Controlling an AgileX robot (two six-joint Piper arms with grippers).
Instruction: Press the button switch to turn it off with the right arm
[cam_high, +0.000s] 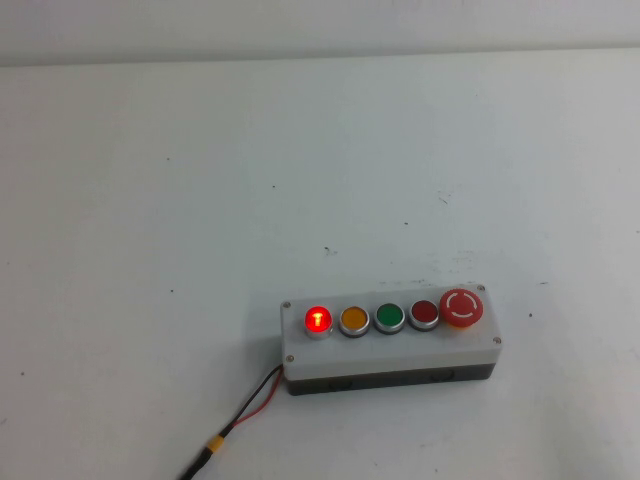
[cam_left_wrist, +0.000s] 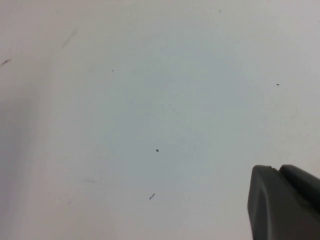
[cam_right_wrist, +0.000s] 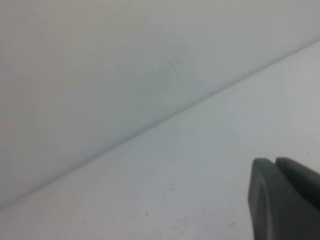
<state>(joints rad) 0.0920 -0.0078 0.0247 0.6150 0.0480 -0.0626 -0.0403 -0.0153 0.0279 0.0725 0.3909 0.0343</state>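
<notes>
We find the box (cam_high: 390, 340) near the front of the table (cam_high: 200, 200), right of centre in the high view, with a red-and-black lead (cam_high: 245, 415) running off its left end toward the robot. Five controls sit in a row on its lid. The switch (cam_high: 318, 320) is the leftmost and is lit bright red, so the task is not yet done. Next to it stand an amber button (cam_high: 354, 320), a green button (cam_high: 389, 319), a dark red button (cam_high: 424, 314) and, at the right end, the mushroom stop (cam_high: 462, 307).

Neither arm appears in the high view. The left pincer (cam_left_wrist: 282, 202) shows only as a dark corner over bare table in its wrist view; the right pincer (cam_right_wrist: 285, 200) likewise, facing the table's far edge and the wall. Both are closed.

Risks noted:
- The right pincer is well apart from the box and does not have it in its own view; the approach must rely on the high view alone.
- The buttons stand close together. A tip landing slightly to the right would strike the amber button instead.
- The switch lies at the end farthest from the right arm, so the arm may cross the mushroom stop and catch it.
- The box looks unfixed; an oblique push could slide it rather than depress the switch.
</notes>
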